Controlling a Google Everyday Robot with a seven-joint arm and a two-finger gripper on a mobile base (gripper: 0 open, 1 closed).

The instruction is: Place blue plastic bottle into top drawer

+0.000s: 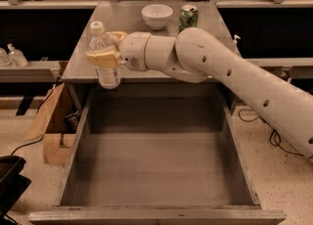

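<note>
The blue plastic bottle, clear with a white cap and a pale label, is upright in my gripper. The gripper's yellowish fingers are shut on the bottle's middle. It hangs in the air at the front left edge of the grey table, above the back left corner of the top drawer. The drawer is pulled wide open below the table and nothing lies inside it. My white arm reaches in from the right.
A white bowl and a green patterned can stand at the back of the table. Small clear pump bottles sit on a shelf at the left. A cardboard box stands left of the drawer.
</note>
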